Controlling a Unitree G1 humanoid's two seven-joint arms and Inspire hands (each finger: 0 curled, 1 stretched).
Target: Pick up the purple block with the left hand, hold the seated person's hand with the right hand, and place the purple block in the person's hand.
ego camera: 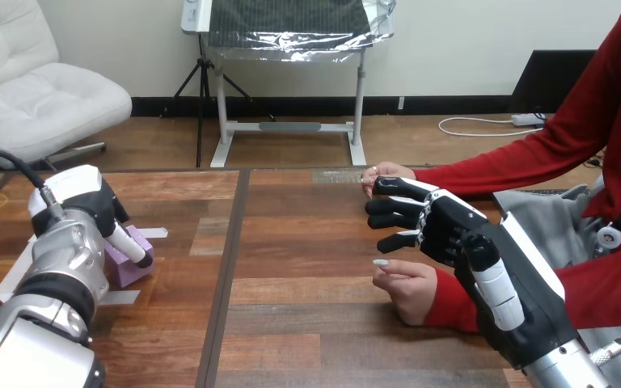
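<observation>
Item 1. Left forearm (16,347): silver, at the bottom left corner, nearest the camera, running up and away to the wrist.

Item 2. Left hand (81,206): fingers bent downward and closed on the purple block (127,271). One white finger with a black tip lies slantwise across the block's upper face. The remaining fingers are hidden behind the white-shelled back of the hand, which is turned toward the camera.

Item 3. Purple block: at the left side of the table (307,323), under and just right of the left hand, partly covered by it. Its lower edge sits at table level; whether it rests on the wood or is slightly raised cannot be told. A strip of white tape (155,233) lies on the wood just beyond it.

Item 4. Right hand (453,230): fingers (392,187) loosely extended and spread, pointing toward the view's left, closed round nothing that can be seen. The thumb (497,283) stands apart from them, nearer the camera, white-shelled, angled up. The right forearm (562,370) enters from the bottom right corner.

Item 5. Person's farther hand (388,170): red sleeve, on the table just behind the right hand's uppermost finger; contact cannot be told.

Item 6. Person's nearer hand (412,287): red sleeve, loosely curled, on the table just below the right hand's fingers and left of its thumb. The right hand lies between the two, over the nearer one. The purple block is well apart from both.
</observation>
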